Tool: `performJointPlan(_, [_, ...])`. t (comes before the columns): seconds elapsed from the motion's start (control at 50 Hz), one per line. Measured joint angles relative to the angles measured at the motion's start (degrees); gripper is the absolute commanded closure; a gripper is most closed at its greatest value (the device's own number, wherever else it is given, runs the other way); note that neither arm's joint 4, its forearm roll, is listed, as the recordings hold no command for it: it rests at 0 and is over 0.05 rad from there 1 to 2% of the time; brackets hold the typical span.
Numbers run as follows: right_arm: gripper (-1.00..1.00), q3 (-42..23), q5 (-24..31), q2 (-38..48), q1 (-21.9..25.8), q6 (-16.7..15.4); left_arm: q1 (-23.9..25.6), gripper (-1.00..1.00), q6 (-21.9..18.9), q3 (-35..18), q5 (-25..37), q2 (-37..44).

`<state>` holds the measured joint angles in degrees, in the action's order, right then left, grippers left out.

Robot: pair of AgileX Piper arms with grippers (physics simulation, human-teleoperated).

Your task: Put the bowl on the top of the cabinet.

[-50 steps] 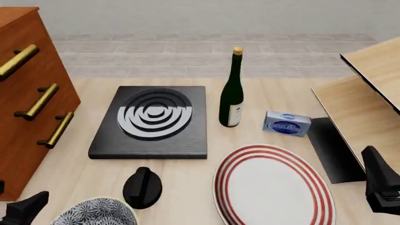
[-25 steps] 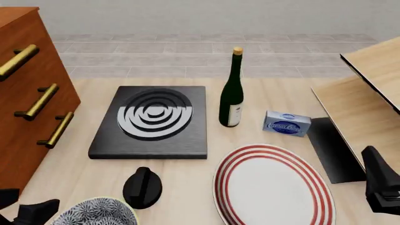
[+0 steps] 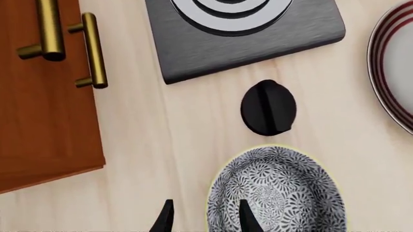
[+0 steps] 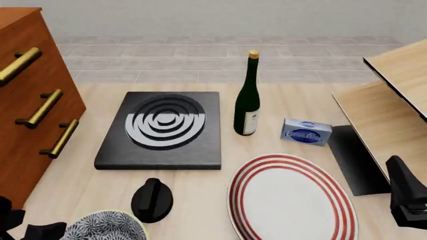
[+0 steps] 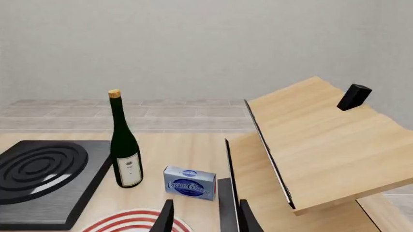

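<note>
The bowl (image 3: 274, 191), grey-blue floral with a cream rim, sits on the table at the near left; the front view shows it at the bottom edge (image 4: 103, 227). My left gripper (image 3: 205, 220) is open, with one finger over the bowl's inside and the other outside its rim. In the front view it is dark shapes (image 4: 40, 231) just left of the bowl. The reddish-brown cabinet (image 4: 33, 110) with brass handles stands at the left, also in the left wrist view (image 3: 45, 111). My right gripper (image 5: 205, 217) is open and empty at the near right (image 4: 407, 200).
A black hob (image 4: 160, 130) lies mid-table, with a black round knob (image 4: 152, 200) in front of it, close to the bowl. A wine bottle (image 4: 247, 100), a blue box (image 4: 306, 131) and a red-ringed plate (image 4: 291, 197) are to the right. Pale wood boards (image 4: 393, 100) stand far right.
My left gripper has moved lower in the front view and closer to the bowl's left rim. The bowl and the right arm have not moved.
</note>
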<state>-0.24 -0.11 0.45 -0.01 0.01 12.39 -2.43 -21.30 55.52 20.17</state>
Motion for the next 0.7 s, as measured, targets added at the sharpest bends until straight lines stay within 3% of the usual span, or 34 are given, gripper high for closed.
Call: performJointPlan(0.7, [-1.0, 0.0, 0.0, 0.0, 0.0, 0.0, -1.17, -1.0, -3.86, 3.79, -2.2, 1.7])
